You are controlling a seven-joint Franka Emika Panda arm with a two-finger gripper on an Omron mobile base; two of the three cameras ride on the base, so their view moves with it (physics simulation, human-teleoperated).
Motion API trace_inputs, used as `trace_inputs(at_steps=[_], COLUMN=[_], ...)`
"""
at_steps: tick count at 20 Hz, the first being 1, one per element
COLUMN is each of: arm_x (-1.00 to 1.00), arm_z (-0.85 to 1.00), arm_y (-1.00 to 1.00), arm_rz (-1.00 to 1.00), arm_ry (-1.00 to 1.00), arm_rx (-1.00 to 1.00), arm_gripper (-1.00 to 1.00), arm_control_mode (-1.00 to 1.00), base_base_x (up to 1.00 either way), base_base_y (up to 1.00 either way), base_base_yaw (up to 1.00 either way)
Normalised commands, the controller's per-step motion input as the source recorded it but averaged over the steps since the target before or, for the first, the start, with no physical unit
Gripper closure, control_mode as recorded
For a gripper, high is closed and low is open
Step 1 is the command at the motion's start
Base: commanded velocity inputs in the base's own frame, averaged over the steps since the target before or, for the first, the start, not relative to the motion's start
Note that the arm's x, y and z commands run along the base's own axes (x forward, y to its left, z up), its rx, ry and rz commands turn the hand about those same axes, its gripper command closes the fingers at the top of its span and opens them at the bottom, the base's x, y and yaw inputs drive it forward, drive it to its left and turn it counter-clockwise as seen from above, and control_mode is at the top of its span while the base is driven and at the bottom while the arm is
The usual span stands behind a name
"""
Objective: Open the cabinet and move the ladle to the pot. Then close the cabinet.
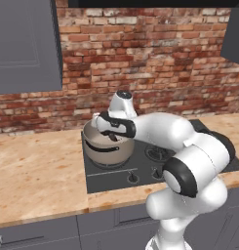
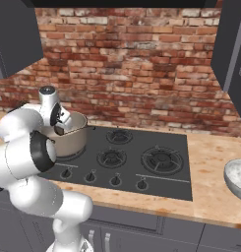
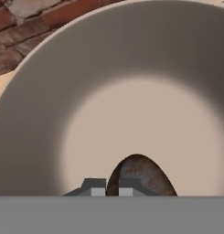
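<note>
A round beige pot [image 1: 99,152] stands on the left burner of the black cooktop [image 2: 141,183]. My gripper [image 1: 111,135] hangs tilted over the pot's mouth, just inside its rim. In the hand view the fingertips [image 3: 94,188] stand close together, shut on the ladle, whose rusty brown bowl [image 3: 140,176] hangs above the pot's pale bottom [image 3: 145,119]. In the right base view my gripper [image 2: 63,129] sits over the pot [image 2: 73,142]. The dark-grey cabinet [image 1: 23,44] hangs at the upper left; its handles are out of frame and I cannot tell whether it is open.
A brick wall [image 1: 150,58] runs behind the wooden counter [image 1: 38,176]. Another dark-grey cupboard [image 2: 230,49] hangs at the upper right. A grey bowl [image 2: 237,179] sits on the counter right of the cooktop. Knobs line the cooktop's front edge.
</note>
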Motion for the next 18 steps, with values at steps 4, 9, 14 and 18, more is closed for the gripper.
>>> trace_inputs(at_steps=[4, 9, 14, 18], arm_x=[0.31, 0.37, 0.32, 0.18], arm_z=[-0.2, -0.14, -0.09, -0.01], arm_y=[0.05, 0.06, 0.09, 0.13], arm_rz=[0.0, 0.0, 0.0, 0.0], arm_ry=[0.0, 0.0, 0.0, 0.0], arm_rx=[0.0, 0.0, 0.0, 0.0], arm_gripper=[1.0, 1.0, 1.0, -1.0], arm_control_mode=[-1.0, -1.0, -1.0, -1.0], base_base_x=[0.0, 0.0, 0.0, 0.0], base_base_y=[0.0, 0.0, 0.0, 0.0], base_base_yaw=[0.0, 0.0, 0.0, 0.0])
